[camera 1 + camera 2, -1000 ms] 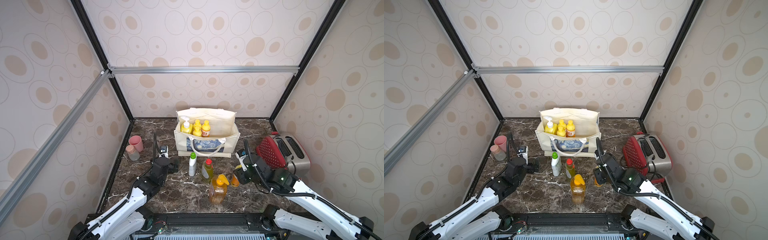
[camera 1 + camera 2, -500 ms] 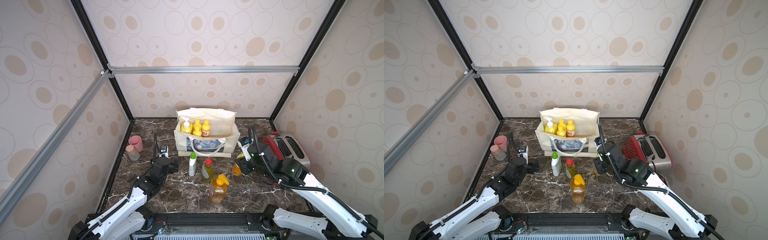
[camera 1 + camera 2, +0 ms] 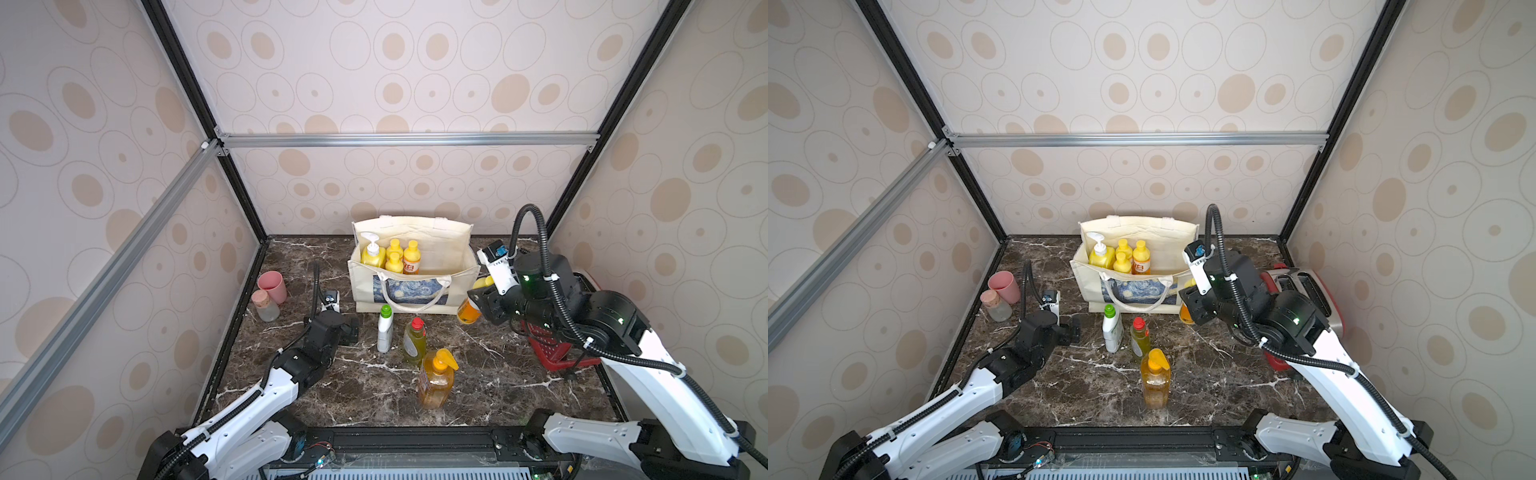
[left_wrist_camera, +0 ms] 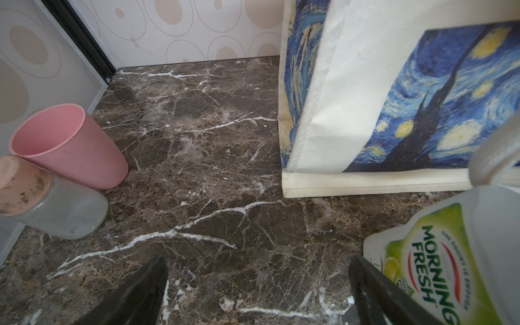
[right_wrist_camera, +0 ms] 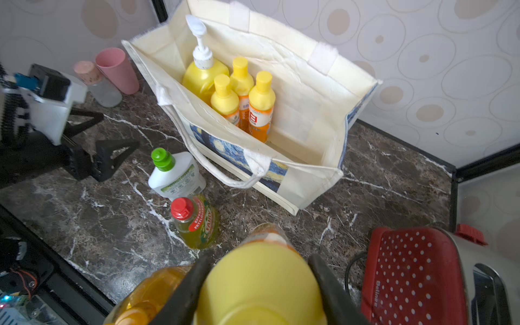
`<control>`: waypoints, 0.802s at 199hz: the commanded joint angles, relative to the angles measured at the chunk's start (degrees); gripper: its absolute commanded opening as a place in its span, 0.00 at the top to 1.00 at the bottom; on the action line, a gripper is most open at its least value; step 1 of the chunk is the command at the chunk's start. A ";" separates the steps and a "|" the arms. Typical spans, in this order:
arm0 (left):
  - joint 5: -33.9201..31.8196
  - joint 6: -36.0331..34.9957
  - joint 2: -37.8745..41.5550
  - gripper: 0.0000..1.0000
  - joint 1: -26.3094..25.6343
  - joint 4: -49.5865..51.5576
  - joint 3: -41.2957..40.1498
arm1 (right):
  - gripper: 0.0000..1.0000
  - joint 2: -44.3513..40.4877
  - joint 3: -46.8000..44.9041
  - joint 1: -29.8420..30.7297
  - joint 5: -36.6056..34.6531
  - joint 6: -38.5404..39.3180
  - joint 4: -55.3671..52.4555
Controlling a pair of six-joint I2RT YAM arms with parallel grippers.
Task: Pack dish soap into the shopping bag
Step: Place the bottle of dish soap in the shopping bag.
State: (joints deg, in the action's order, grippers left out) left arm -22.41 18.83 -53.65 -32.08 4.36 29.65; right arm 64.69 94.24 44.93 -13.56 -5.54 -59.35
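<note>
1. A staged robot test booth, not a real home: patterned wall panels (image 3: pixel 374 54) close 3 sides around the shopping bag (image 3: pixel 444 249), held by black posts (image 3: pixel 199 104) and an aluminium rail (image 3: pixel 407 139) above it.
2. The marble-look tabletop (image 3: pixel 365 386) under the bag ends at a black mounting rail (image 3: pixel 415 436) carrying 2 white robot arms (image 3: pixel 665 395).
3. Kitchen props stand near the bag: a red toaster (image 3: pixel 1316 291), a pink cup (image 3: pixel 272 286) and a corked jar (image 3: pixel 266 305).

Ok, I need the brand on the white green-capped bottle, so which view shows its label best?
The left wrist view: the white green-capped bottle is close up and its label reads Morning Fresh, though the cap is cut off. The right wrist view shows the whole bottle, print too small. In both top views it is tiny, upright.
</note>
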 commanded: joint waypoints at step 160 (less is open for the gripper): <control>-0.33 -0.02 -1.96 0.01 0.39 1.32 3.78 | 0.62 20.10 39.73 0.12 11.79 6.20 0.75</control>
State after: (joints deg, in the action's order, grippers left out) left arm -22.02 18.81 -56.55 -32.08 5.23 31.55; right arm 83.57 128.22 44.93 -3.09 -0.75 -63.99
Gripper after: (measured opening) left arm 0.994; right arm 0.520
